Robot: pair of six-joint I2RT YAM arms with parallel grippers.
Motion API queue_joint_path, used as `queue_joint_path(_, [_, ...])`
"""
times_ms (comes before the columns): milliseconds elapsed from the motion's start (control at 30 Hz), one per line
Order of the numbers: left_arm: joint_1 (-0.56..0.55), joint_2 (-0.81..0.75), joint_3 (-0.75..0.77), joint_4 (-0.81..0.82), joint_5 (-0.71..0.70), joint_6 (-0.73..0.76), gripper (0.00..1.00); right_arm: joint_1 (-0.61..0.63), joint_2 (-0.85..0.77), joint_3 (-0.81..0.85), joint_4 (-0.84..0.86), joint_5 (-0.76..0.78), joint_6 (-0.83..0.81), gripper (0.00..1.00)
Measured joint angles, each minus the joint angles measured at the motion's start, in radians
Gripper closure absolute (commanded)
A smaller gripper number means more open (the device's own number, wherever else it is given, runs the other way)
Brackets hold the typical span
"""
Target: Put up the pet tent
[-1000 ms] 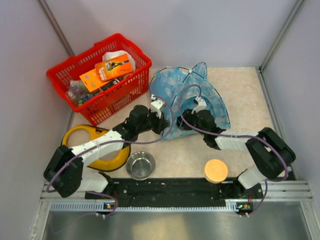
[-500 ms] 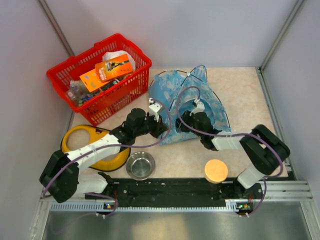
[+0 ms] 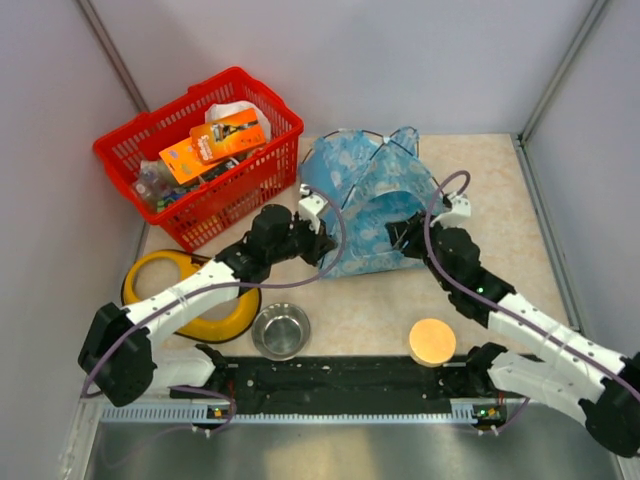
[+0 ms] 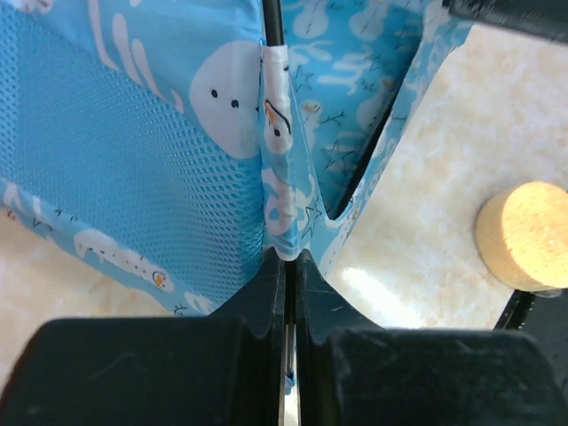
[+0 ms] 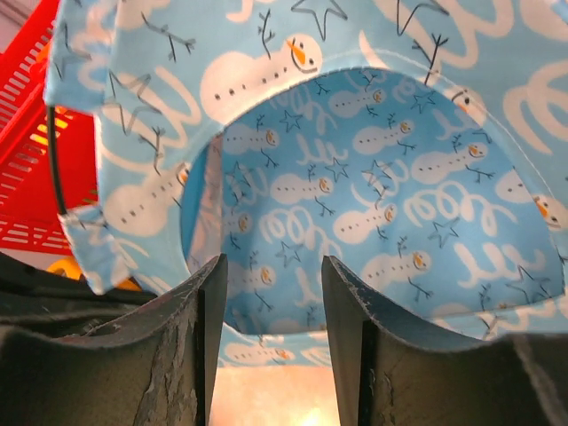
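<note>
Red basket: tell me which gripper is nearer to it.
Left. The left gripper grips the pet tent beside the red basket; the right gripper faces the tent's opposite side, farther off.

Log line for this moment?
left gripper shut on pet tent seam | right gripper open facing doorway | pet tent upright beside red basket

White links and black joints on left arm and right arm, purple cables, scuffed black fingers.

You're looking at a light-blue pet tent with white snowmen and dark stars, beside the red basket.
</note>
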Motion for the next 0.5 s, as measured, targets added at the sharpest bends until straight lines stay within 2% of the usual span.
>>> queue_joint_path(167, [-0.002, 0.0, 0.118, -0.027, 0.048, 0.054, 1.0, 0.0, -0.132, 0.0, -0.103, 0.033, -0.025, 0.45])
queue_joint_path(267, [-0.006, 0.0, 0.169, -0.037, 0.07, 0.101, 1.0, 0.0, -0.172, 0.0, -0.144, 0.037, -0.052, 0.44])
queue_joint_path(500, [-0.008, -0.012, 0.145, 0.032, 0.051, 0.134, 1.0, 0.0, -0.172, 0.0, -0.185, 0.037, -0.089, 0.43])
